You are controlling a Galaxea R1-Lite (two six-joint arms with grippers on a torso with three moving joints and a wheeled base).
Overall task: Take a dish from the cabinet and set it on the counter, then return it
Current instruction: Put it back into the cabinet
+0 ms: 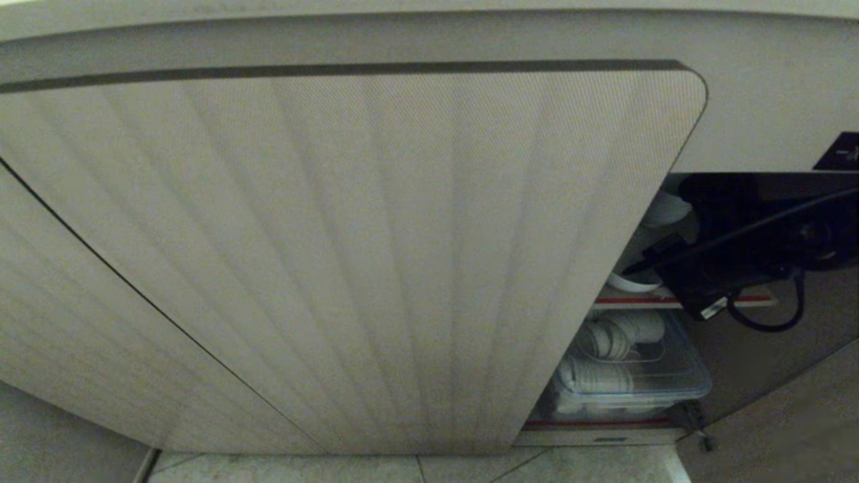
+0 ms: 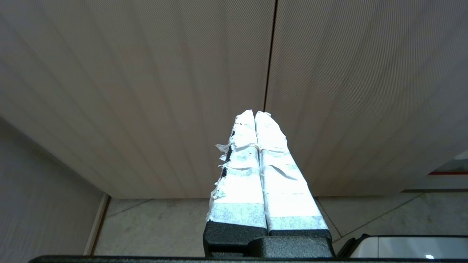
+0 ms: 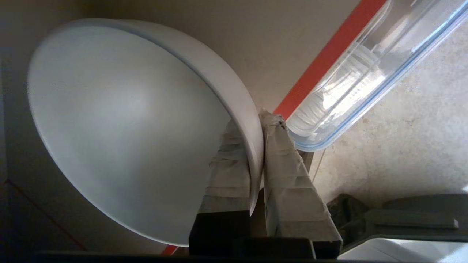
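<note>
The small round white ceramic bowl (image 3: 120,131) tilts on edge inside the ribbed beige cabinet (image 1: 349,268), its rim pinched between the right gripper (image 3: 256,126) jaws.

A clear plastic lidded container (image 1: 631,376) sits on the lower level, at its front edge, packed with white ribbed pieces (image 1: 607,339) lying on their sides; its blue-tinted rim (image 3: 369,106) shows close up. Pale speckled floor tiles (image 1: 402,469) run along below, with thin dark grout lines.
</note>
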